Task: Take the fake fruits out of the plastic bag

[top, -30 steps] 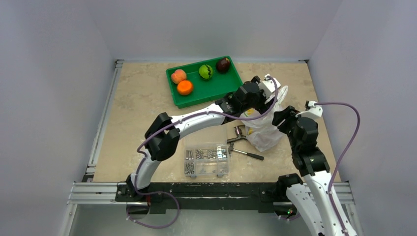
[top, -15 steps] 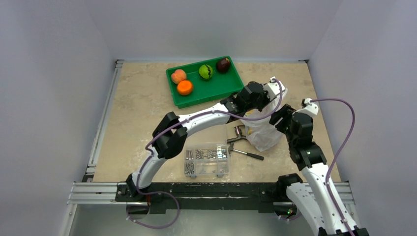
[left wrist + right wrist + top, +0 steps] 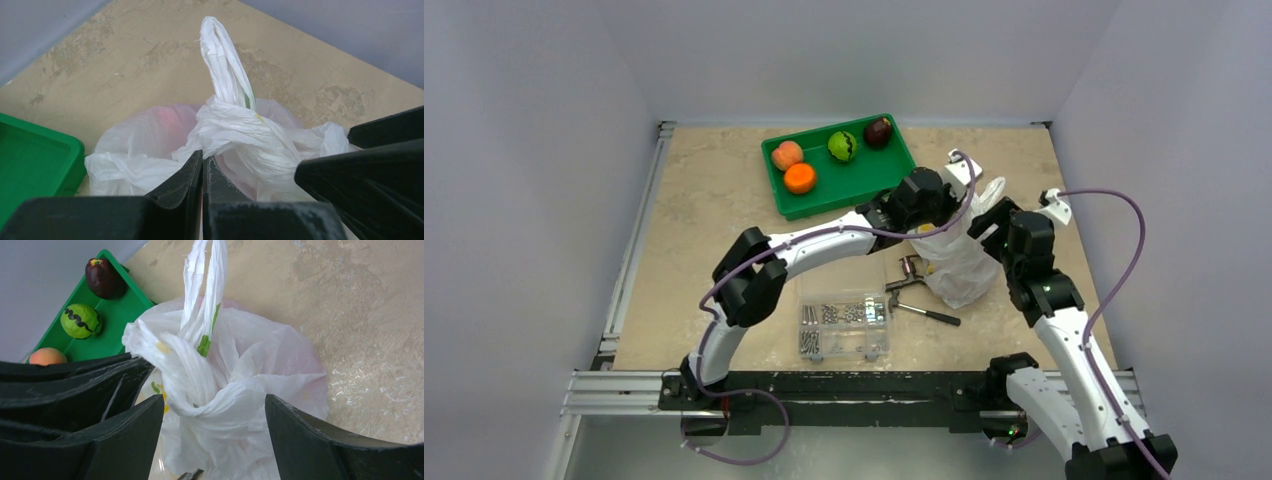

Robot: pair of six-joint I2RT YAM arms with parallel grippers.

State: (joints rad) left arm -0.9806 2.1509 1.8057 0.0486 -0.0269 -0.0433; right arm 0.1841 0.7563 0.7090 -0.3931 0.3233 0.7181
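Note:
The plastic bag (image 3: 959,265), thin crinkly white, lies right of the table's centre with one loop handle sticking up. A reddish glow of a fake fruit (image 3: 167,115) shows through its wall; the other fake fruits inside are hidden. My left gripper (image 3: 202,159) is shut, and a fold of the bag (image 3: 240,130) comes out right at its tips. It reaches the bag from the left (image 3: 936,222). My right gripper (image 3: 214,400) stands open, its jaws on either side of the bag's twisted neck (image 3: 220,390) without touching it, reaching in from the right (image 3: 989,225).
A green tray (image 3: 864,185) behind the bag holds a peach fruit (image 3: 787,155), an orange one (image 3: 800,178), a green one (image 3: 842,146) and a dark maroon one (image 3: 879,131). A clear screw box (image 3: 844,325) and a small tool (image 3: 924,310) lie in front of the bag.
My left gripper has shut at the bag's top. My right gripper has opened wider and is now around the bag's neck.

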